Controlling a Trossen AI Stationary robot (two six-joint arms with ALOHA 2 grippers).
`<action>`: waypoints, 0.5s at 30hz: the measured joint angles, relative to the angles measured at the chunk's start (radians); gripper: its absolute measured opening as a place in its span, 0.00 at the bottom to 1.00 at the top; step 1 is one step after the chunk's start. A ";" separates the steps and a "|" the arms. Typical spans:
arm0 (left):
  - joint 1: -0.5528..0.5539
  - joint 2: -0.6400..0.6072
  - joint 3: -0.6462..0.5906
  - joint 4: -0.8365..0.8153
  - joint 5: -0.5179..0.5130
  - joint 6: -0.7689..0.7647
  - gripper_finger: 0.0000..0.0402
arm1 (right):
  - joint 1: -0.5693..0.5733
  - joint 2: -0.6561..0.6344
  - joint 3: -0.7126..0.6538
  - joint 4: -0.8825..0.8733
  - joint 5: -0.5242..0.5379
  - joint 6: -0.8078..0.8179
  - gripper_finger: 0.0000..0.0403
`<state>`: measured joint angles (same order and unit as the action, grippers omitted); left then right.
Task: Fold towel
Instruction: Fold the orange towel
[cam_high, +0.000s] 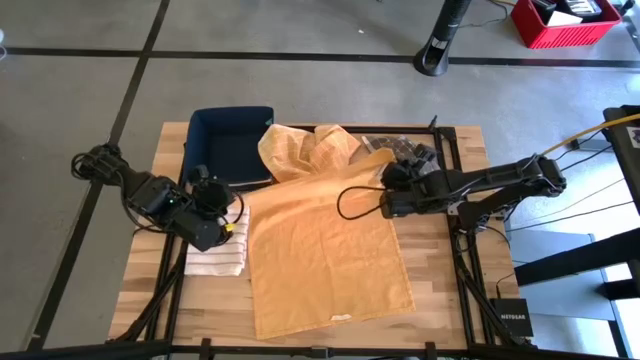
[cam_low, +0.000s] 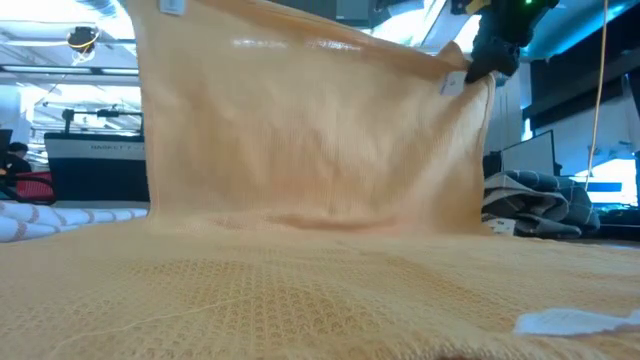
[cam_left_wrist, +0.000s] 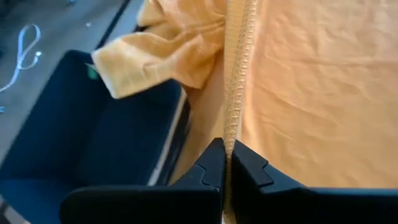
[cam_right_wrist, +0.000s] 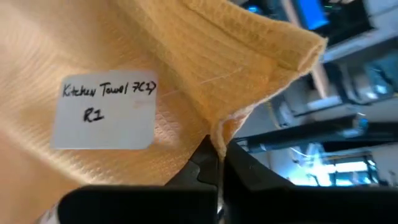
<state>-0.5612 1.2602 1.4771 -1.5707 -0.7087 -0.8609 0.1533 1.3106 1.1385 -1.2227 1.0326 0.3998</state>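
Left gripper (cam_left_wrist: 225, 152) pinching the towel (cam_high: 320, 250) hem, right gripper (cam_right_wrist: 219, 155) pinching a corner, far edge lifted over the worktop (cam_high: 440, 300), white label (cam_right_wrist: 104, 112) readable only from the right wrist, low view mostly blocked by cloth, bin (cam_high: 228, 140) partly covered

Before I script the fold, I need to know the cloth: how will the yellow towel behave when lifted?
Probably floppy: the yellow towel hangs like a curtain between the shut left tool and right tool. Likely light, since pinches on its edges hold it up. It probably bunches easily, like the separate crumpled cloth near the blue bin.
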 joint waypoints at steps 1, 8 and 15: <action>-0.008 0.000 -0.004 0.001 0.006 -0.017 0.01 | 0.011 0.000 0.000 -0.005 -0.021 0.002 0.01; -0.074 0.000 -0.104 0.045 0.050 -0.107 0.01 | 0.132 0.000 0.000 -0.033 -0.083 0.064 0.01; -0.126 0.000 -0.229 0.210 0.101 -0.159 0.01 | 0.311 0.000 -0.002 -0.077 -0.161 0.155 0.01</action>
<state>-0.6873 1.2602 1.2484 -1.3612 -0.6075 -1.0196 0.4644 1.3106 1.1370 -1.3001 0.8714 0.5546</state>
